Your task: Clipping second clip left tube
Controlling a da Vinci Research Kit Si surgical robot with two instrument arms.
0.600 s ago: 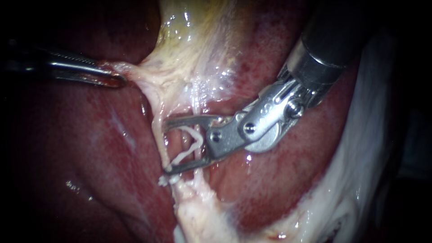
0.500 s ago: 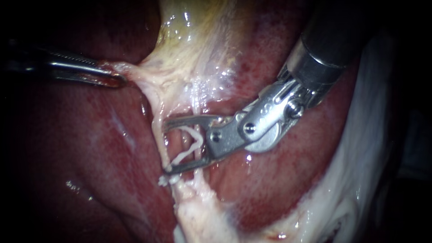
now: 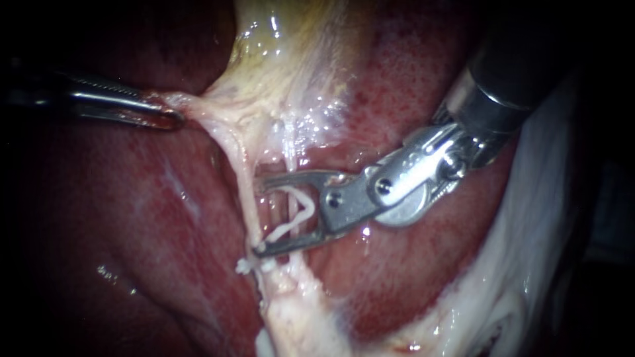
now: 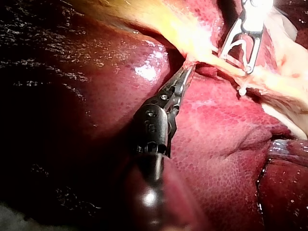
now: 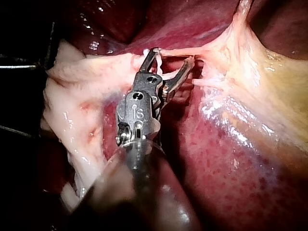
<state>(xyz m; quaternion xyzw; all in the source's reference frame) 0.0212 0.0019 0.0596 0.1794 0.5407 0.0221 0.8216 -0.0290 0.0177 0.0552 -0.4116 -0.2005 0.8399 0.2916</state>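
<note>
Tube work: left tube (image 3: 243, 198) runs taut across the mouth of the right instrument (image 3: 259, 215), level with the claw's two tips. Cannot tell whether the tips have passed beyond it. That claw stands wide and cradles an open clip (image 3: 286, 229), a white V with one leg against each half and its bend back toward the hinge. Thin strand (image 3: 290, 165) also crosses inside the claw, nearer the hinge than the left tube. Set clip (image 3: 246, 266) already sits on the tube just outside one tip, close but apart from it. Gallbladder (image 3: 284, 59) lies beyond the other tip.

Left instrument (image 3: 173, 119) is well off, on the far side of the tube from the right claw. Its claw is pressed onto a tag of pale tissue (image 3: 198, 109), drawing sheet and tube off the liver (image 3: 132, 218).

Step, by my reading: lining up the second clip, not yet squeezed. Next move calls for easing the claw forward until both tips clear the left tube, checking the thin strand is not caught, keeping a gap from the set clip, then closing square across. Left hold should keep tension.
</note>
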